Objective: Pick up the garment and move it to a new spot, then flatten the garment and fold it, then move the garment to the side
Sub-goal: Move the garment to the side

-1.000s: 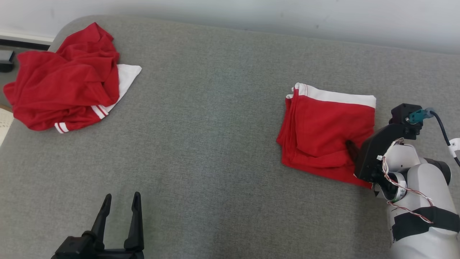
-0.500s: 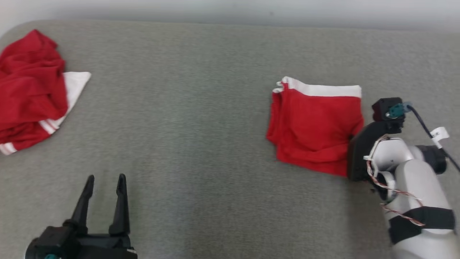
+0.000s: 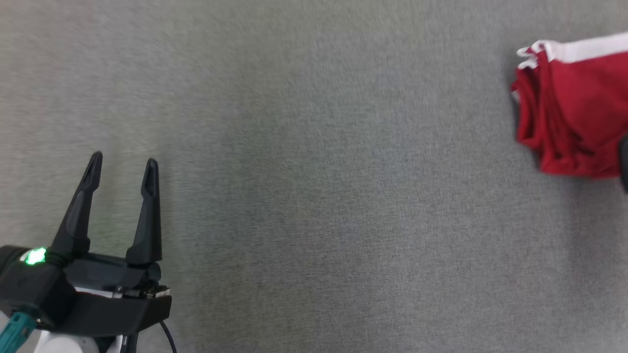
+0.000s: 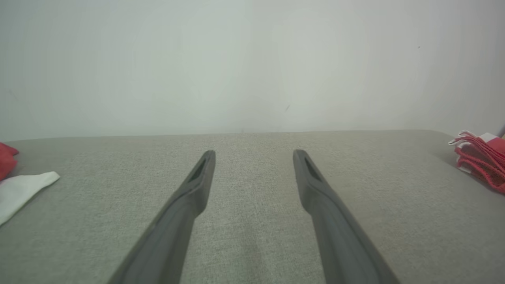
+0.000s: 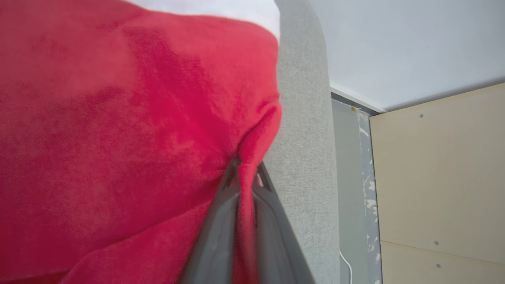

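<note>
Garments (image 3: 574,108), seemingly two; fingers (image 3: 146,211), four.

Left gripper (image 3: 124,158): black housing, long tapered dark fingers (image 3: 147,215), green light (image 3: 34,256), teal connector (image 3: 12,331), black cable (image 3: 169,338), white wrist.

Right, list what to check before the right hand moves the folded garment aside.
1. Right hand shut on a fold of the folded garment: ok.
2. Grip catches every layer: cannot tell.
3. Visible layers stacked neatly: ok.
4. Left hand open, empty, apart from the garment: ok.
5. Free grey surface on the side it is heading for: cannot tell.
</note>
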You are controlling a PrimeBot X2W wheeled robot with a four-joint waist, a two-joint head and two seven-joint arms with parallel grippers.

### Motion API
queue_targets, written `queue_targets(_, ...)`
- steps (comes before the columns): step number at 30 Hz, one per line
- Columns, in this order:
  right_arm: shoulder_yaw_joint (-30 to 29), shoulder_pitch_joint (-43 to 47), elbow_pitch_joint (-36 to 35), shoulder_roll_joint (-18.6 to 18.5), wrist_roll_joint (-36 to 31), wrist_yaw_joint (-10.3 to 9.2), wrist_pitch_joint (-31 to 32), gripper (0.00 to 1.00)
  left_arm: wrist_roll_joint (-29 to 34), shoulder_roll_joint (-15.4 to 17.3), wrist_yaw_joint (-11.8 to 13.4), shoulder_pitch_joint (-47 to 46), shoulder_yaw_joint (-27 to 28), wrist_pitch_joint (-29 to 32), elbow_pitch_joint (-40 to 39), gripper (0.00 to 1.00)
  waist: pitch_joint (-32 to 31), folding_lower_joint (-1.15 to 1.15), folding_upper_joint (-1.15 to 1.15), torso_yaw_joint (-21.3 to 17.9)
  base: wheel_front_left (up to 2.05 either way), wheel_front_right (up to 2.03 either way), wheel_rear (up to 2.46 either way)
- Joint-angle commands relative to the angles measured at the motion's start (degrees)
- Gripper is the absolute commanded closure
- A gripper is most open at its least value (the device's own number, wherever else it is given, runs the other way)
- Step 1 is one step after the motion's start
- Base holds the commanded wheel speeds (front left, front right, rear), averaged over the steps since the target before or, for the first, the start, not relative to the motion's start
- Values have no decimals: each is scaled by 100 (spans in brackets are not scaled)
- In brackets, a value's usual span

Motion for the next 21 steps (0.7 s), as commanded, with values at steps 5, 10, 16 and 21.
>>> queue_targets(5,-87,-452,276,-318,-158,-15,-744,100,82,98,-7,-215,-124,214,-377,0,830,-1,-1,-466,0,0,0)
queue_targets(10,-386,-611,521,-287,-263,-15,-1136,100,105,134,23,-236,-153,328,-507,0,915,-1,-1,-525,0,0,0)
queue_targets(16,-544,-570,529,-88,-396,-15,-1634,100,126,171,69,-185,-159,382,-564,0,955,-1,-1,-591,0,0,0)
queue_targets(21,-666,-596,552,76,-598,-15,-2016,0,101,149,57,-266,-240,359,-503,0,875,-1,-1,-586,0,0,0)
